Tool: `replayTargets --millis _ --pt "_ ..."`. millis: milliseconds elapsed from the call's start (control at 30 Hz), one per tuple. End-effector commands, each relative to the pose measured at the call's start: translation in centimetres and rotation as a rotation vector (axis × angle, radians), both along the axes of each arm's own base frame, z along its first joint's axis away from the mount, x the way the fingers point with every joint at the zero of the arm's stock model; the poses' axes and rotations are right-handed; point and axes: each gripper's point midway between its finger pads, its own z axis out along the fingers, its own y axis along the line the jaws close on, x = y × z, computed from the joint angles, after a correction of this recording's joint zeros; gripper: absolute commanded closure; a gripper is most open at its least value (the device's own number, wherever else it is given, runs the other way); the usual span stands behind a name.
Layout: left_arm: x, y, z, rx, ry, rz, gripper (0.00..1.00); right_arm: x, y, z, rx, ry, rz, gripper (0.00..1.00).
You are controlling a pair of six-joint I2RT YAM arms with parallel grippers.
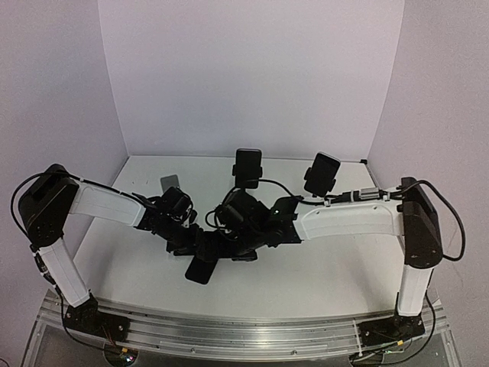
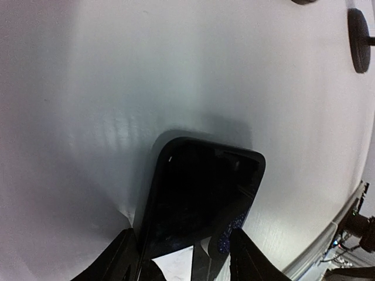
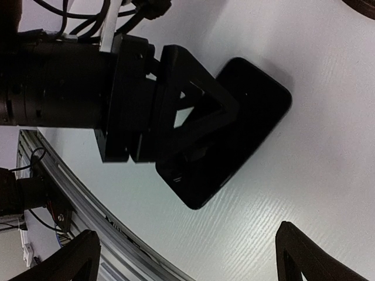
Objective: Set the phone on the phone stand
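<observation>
One phone (image 1: 201, 271) lies diagonally, left pincer (image 2: 183, 235) astride it, grip unclear; right pincer (image 3: 187, 231) gapes empty.

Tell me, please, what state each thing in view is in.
phone: lying on the table, on no stand
left gripper: astride the phone; grip unclear
right gripper: open, empty
middle stand: standing at the back
right stand: standing at the back

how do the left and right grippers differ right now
The left gripper straddles the middle of the phone; the right gripper has nothing in its jaws. The right gripper stands wide open; the left gripper is narrower, its grip unclear. Both are black.
</observation>
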Motion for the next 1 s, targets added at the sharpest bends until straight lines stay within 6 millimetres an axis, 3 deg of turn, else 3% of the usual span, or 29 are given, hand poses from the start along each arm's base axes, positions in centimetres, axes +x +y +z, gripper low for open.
replayTargets --millis 0,233,367,500,700,833,900,967 --pt "-2.7 -1.6 -0.4 -0.114 0.118 -0.073 0.47 0.4 0.1 -1.1 -0.057 -0.006 -0.092 0.02" --pt "-3.1 -2.2 0.6 -0.136 0.187 -0.054 0.45 -0.4 -2.0 -2.4 -0.107 0.04 -0.236 0.02" --pt "-2.3 -1.0 1.2 -0.127 0.248 0.017 0.43 -0.2 -0.9 -3.3 -0.107 0.055 -0.275 0.02" --pt "-1.2 0.1 3.4 -0.144 0.212 0.007 0.36 0.8 -0.2 -4.5 -0.136 0.055 -0.345 0.02" --pt "1.4 3.7 5.9 -0.193 0.116 0.069 0.29 3.0 0.6 -5.0 -0.203 -0.014 -0.412 0.02" --pt "3.3 6.9 5.2 -0.125 0.018 0.093 0.28 4.6 1.8 -6.0 -0.271 -0.083 -0.43 0.02" --pt "3.3 7.6 4.7 -0.085 -0.007 0.078 0.28 5.1 2.7 -5.6 -0.302 -0.128 -0.434 0.02" --pt "2.9 8.3 4.0 -0.05 0.006 0.09 0.27 5.2 2.4 -6.3 -0.371 -0.185 -0.444 0.02"
